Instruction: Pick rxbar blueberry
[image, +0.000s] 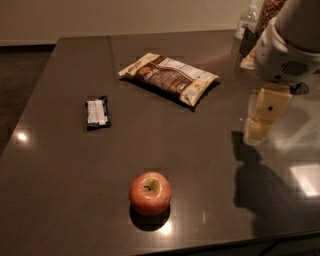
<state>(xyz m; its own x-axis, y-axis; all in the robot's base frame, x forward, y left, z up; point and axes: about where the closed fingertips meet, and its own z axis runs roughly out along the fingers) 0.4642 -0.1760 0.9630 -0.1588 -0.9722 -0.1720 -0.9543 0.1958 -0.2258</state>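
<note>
The rxbar blueberry (97, 112) is a small flat dark navy bar with a white centre panel. It lies flat on the dark table (60, 185), left of centre. My gripper (264, 114) hangs above the table's right side, far to the right of the bar and apart from it, with cream-coloured fingers pointing down. It holds nothing that I can see. Its shadow falls on the table below it.
A brown-and-cream snack bag (169, 78) lies at the back centre. A red apple (150, 193) stands near the front edge. A clear bottle (246, 22) and a container of snacks (269, 15) stand at the back right corner.
</note>
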